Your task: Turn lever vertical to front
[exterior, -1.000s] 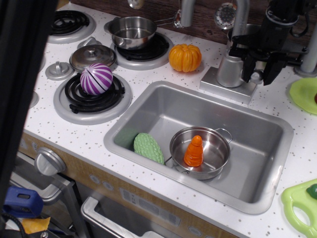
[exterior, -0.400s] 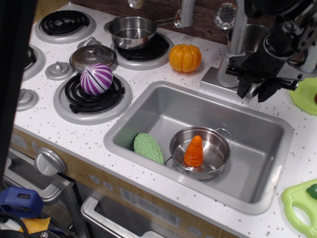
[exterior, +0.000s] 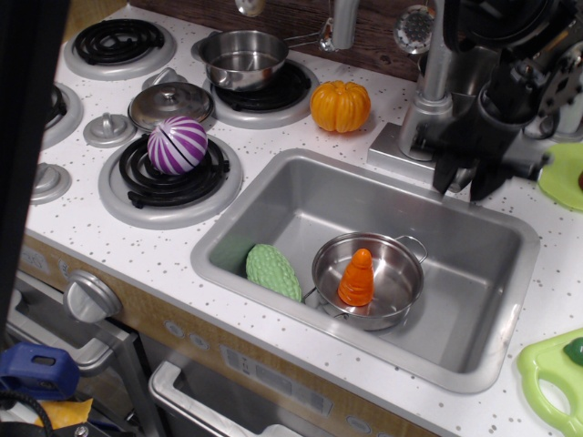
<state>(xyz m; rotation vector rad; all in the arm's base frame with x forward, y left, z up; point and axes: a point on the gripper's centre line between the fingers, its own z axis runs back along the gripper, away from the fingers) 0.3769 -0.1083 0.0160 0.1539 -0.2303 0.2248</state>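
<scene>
The faucet's cylindrical body (exterior: 421, 123) stands on a square base behind the sink, with the tall spout pipe (exterior: 439, 45) rising from it. My black gripper (exterior: 461, 179) hangs just right of the body, over the sink's back rim, fingers pointing down and forward. A small silver piece, the lever (exterior: 462, 173), shows between the two fingers (exterior: 444, 175); they close around it. Most of the lever is hidden by the gripper, and its exact angle cannot be told.
The sink (exterior: 492, 238) holds a steel pot (exterior: 393, 259) with an orange carrot toy (exterior: 357, 278) and a bumpy green toy vegetable. An orange pumpkin (exterior: 340, 106) sits left of the faucet. A striped purple ball (exterior: 177, 144), pot (exterior: 244, 59) and lid (exterior: 170, 103) are on the stove. A green plate (exterior: 563, 173) lies right.
My gripper has moved down and toward the front, from beside the faucet body to over the sink's rim, tilting as it went. The silver lever piece moved with it.
</scene>
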